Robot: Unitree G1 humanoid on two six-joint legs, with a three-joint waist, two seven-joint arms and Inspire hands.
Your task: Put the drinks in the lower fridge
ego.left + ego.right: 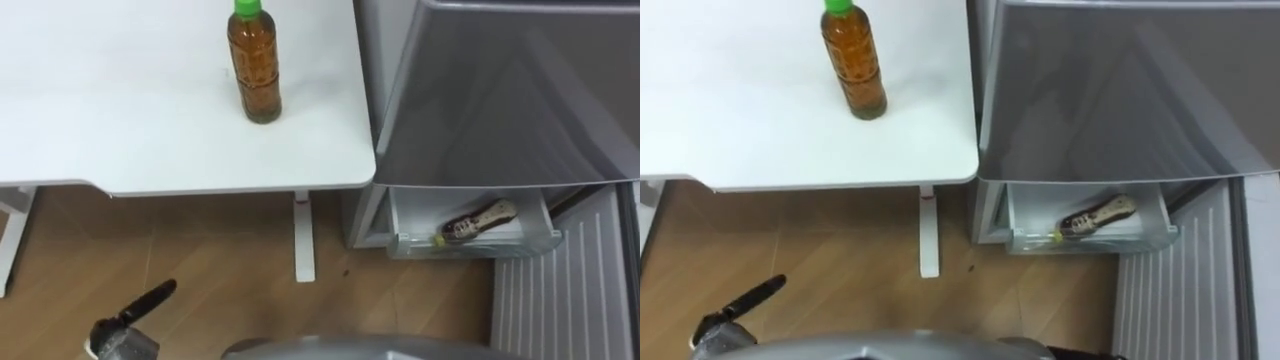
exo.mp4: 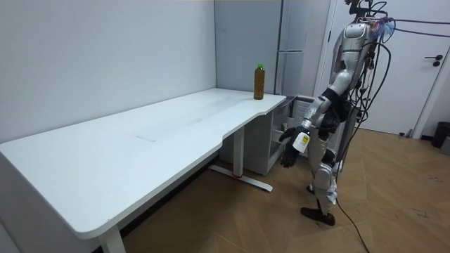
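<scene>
A brown tea bottle with a green cap (image 1: pixel 253 65) stands upright on the white table (image 1: pixel 120 120), near its right edge. Another drink bottle (image 1: pixel 480 222) lies on its side in the open clear drawer (image 1: pixel 400 240) at the bottom of the grey fridge (image 1: pixel 500 100). My left hand (image 1: pixel 128 328) hangs low over the wooden floor, well below and left of the table bottle, with a dark finger stretched out straight and nothing in it. In the room view I stand in front of the fridge, at the table's far end, left hand (image 2: pixel 290 149) down by my thigh.
The lower fridge door's ribbed white panel (image 1: pixel 565 290) stands open at the right. A white table leg (image 1: pixel 303 235) rises from the floor just left of the fridge's open drawer. The long table (image 2: pixel 140 140) runs along the wall.
</scene>
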